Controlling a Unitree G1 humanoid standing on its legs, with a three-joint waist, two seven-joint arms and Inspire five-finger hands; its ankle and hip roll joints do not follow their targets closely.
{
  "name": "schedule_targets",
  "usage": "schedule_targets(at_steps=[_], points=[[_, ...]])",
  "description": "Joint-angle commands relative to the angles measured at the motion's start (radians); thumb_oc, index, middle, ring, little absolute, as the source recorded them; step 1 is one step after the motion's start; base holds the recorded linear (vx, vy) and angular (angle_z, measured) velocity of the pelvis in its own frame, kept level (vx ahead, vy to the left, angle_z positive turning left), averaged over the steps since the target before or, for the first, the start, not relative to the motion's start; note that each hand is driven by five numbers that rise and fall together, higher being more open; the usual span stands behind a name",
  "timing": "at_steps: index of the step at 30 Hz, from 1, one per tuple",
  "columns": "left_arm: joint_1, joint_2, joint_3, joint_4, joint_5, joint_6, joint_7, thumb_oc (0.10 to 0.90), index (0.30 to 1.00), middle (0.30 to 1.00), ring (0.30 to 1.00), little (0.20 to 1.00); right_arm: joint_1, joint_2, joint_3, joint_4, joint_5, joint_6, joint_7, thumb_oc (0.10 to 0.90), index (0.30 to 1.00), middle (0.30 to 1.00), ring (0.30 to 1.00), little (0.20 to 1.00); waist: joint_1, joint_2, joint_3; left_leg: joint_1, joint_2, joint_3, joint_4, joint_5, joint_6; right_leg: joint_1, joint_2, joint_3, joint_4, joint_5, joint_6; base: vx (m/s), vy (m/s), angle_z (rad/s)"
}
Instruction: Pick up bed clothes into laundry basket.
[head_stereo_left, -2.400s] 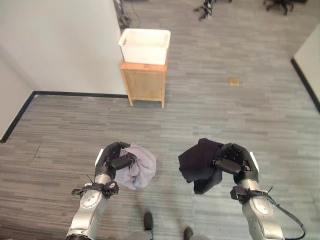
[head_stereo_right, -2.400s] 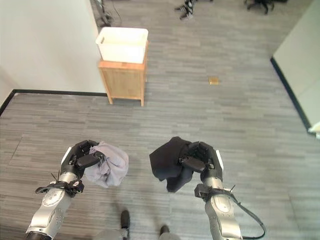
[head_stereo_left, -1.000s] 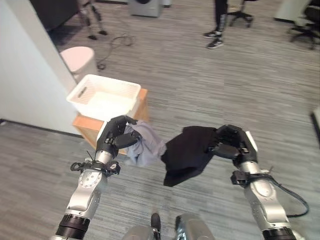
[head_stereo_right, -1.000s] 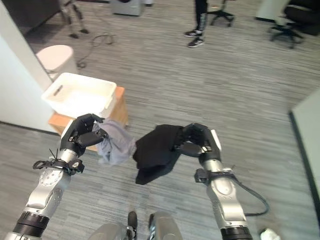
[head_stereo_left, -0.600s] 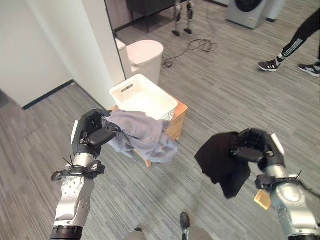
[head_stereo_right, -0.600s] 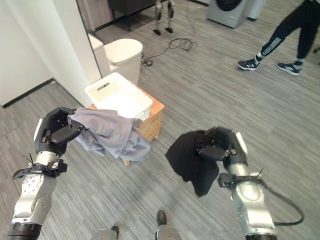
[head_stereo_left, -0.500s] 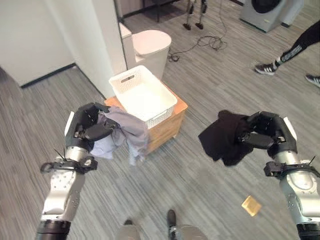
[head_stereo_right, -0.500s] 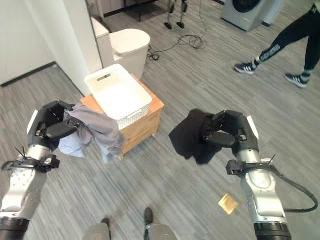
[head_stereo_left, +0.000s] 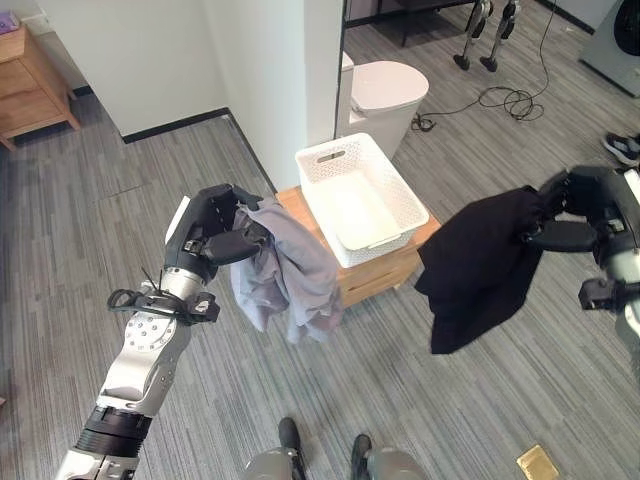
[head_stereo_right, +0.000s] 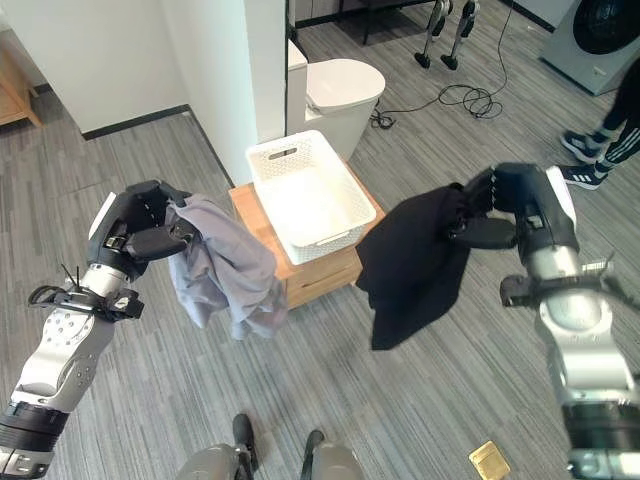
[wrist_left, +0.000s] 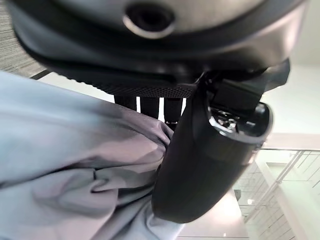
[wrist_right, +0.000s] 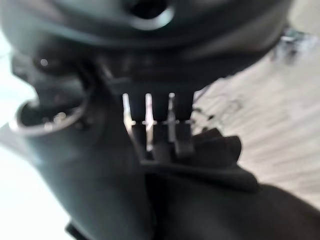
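Fingers (head_stereo_left: 222, 218) of the left hand (head_stereo_left: 207, 232) clench a grey garment (head_stereo_left: 290, 275); the right hand (head_stereo_right: 512, 212) grips a black garment (head_stereo_right: 412, 265). Both flank the white basket (head_stereo_left: 361, 198), so dropping them in comes next.

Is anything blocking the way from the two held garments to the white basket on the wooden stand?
Nothing visible does. The white slatted laundry basket is open-topped and empty, between the grey garment in the left hand and the black garment in the right hand.

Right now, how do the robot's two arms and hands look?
Both arms are silver-grey metal tubes with dark rings at the joints. The left hand and right hand are dark, with a white panel along the outer side, and thin black wires at each wrist.
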Motion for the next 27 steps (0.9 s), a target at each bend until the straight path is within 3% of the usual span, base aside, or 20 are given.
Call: schedule_targets(at_steps=[1, 3, 5, 6, 7, 10, 14, 15, 20, 24, 27], points=[[-0.167, 0.084, 0.001, -0.115, -0.058, -0.12, -0.022, 0.4, 0.3, 0.3, 0.3, 0.3, -0.211, -0.095, -0.031, 0.035, -0.049, -0.062, -0.045, 0.4, 0.3, 0.3, 0.3, 0.3, 0.044, -0.047, -0.103, -0.005, 0.046, -0.019, 0.047, -0.085, -0.065, 0.073, -0.031, 0.06, -0.207, 0.086, 0.047, 0.26, -0.045, 0.42], [-0.184, 0.083, -0.02, -0.111, -0.065, -0.119, -0.026, 0.4, 0.3, 0.3, 0.3, 0.3, -0.253, -0.131, 0.003, 0.074, -0.059, -0.064, -0.05, 0.4, 0.3, 0.3, 0.3, 0.3, 0.037, -0.041, -0.106, 0.008, 0.048, -0.036, 0.031, -0.085, -0.074, 0.074, -0.037, 0.059, -0.268, 0.092, 0.046, 0.19, -0.05, 0.36], [-0.213, 0.074, -0.086, -0.094, -0.096, -0.117, -0.046, 0.4, 0.3, 0.3, 0.3, 0.3, -0.316, -0.241, 0.069, 0.161, -0.116, -0.039, -0.056, 0.4, 0.3, 0.3, 0.3, 0.3, 0.013, -0.053, -0.11, 0.048, 0.028, -0.104, 0.006, -0.1, -0.081, 0.054, -0.006, 0.181, -0.443, 0.117, 0.052, 0.33, -0.058, 0.68], [-0.213, 0.065, -0.098, -0.092, -0.077, -0.124, -0.035, 0.4, 0.3, 0.3, 0.3, 0.3, -0.361, -0.263, 0.107, 0.188, -0.146, -0.049, -0.083, 0.4, 0.3, 0.3, 0.3, 0.3, 0.01, -0.055, -0.11, 0.058, 0.028, -0.126, 0.001, -0.102, -0.086, 0.047, -0.002, 0.21, -0.471, 0.137, 0.058, 0.23, -0.068, 0.76], [-0.197, 0.083, -0.073, -0.106, -0.111, -0.112, -0.047, 0.4, 0.3, 0.3, 0.3, 0.3, -0.404, -0.313, 0.106, 0.159, -0.167, -0.02, -0.069, 0.4, 0.3, 0.3, 0.3, 0.3, 0.022, -0.067, -0.116, 0.054, 0.019, -0.148, 0.028, -0.114, -0.091, 0.071, -0.011, 0.204, -0.458, 0.128, 0.059, 0.14, -0.096, 1.05], [-0.177, 0.062, -0.076, -0.111, -0.105, -0.119, -0.043, 0.4, 0.3, 0.3, 0.3, 0.3, -0.57, -0.321, 0.223, 0.182, -0.267, -0.055, -0.154, 0.4, 0.3, 0.3, 0.3, 0.3, 0.045, -0.078, -0.133, 0.065, 0.015, -0.161, 0.016, -0.119, -0.092, 0.097, -0.019, 0.188, -0.489, 0.162, 0.056, 0.13, -0.115, 0.82], [-0.148, 0.086, -0.119, -0.09, -0.129, -0.108, -0.064, 0.4, 0.3, 0.3, 0.3, 0.3, -0.933, -0.382, 0.524, 0.28, -0.34, -0.043, -0.168, 0.4, 0.3, 0.3, 0.3, 0.3, 0.07, -0.091, -0.155, 0.069, 0.029, -0.187, -0.02, -0.083, -0.108, 0.14, -0.002, 0.163, -0.54, 0.166, 0.039, 0.12, -0.112, 0.22], [-0.131, 0.085, -0.119, -0.09, -0.147, -0.105, -0.062, 0.4, 0.3, 0.3, 0.3, 0.3, -1.121, -0.377, 0.7, 0.343, -0.365, -0.04, -0.183, 0.4, 0.3, 0.3, 0.3, 0.3, 0.071, -0.091, -0.155, 0.068, 0.036, -0.197, -0.038, -0.068, -0.113, 0.141, 0.004, 0.155, -0.538, 0.161, 0.032, 0.06, -0.094, 0.14], [-0.115, 0.063, -0.138, -0.077, -0.172, -0.099, -0.064, 0.4, 0.3, 0.3, 0.3, 0.3, -1.402, -0.317, 0.96, 0.416, -0.384, -0.028, -0.182, 0.4, 0.3, 0.3, 0.3, 0.3, 0.073, -0.075, -0.148, 0.064, 0.046, -0.218, -0.083, -0.04, -0.123, 0.14, 0.017, 0.138, -0.546, 0.147, 0.021, 0.02, -0.047, 0.16], [-0.102, 0.041, -0.151, -0.072, -0.186, -0.094, -0.065, 0.4, 0.3, 0.3, 0.3, 0.3, -1.501, -0.264, 1.057, 0.505, -0.388, -0.014, -0.177, 0.4, 0.3, 0.3, 0.3, 0.3, 0.078, -0.067, -0.135, 0.05, 0.05, -0.229, -0.1, -0.021, -0.131, 0.134, 0.025, 0.122, -0.556, 0.149, 0.012, 0.01, -0.044, 0.1], [-0.069, 0.041, -0.154, -0.067, -0.218, -0.08, -0.07, 0.4, 0.3, 0.3, 0.3, 0.3, -1.494, -0.212, 1.025, 0.642, -0.32, -0.001, -0.178, 0.4, 0.3, 0.3, 0.3, 0.3, 0.089, -0.061, -0.123, 0.039, 0.051, -0.234, -0.108, -0.01, -0.135, 0.132, 0.03, 0.117, -0.574, 0.155, 0.008, 0.01, -0.035, 0.12]])
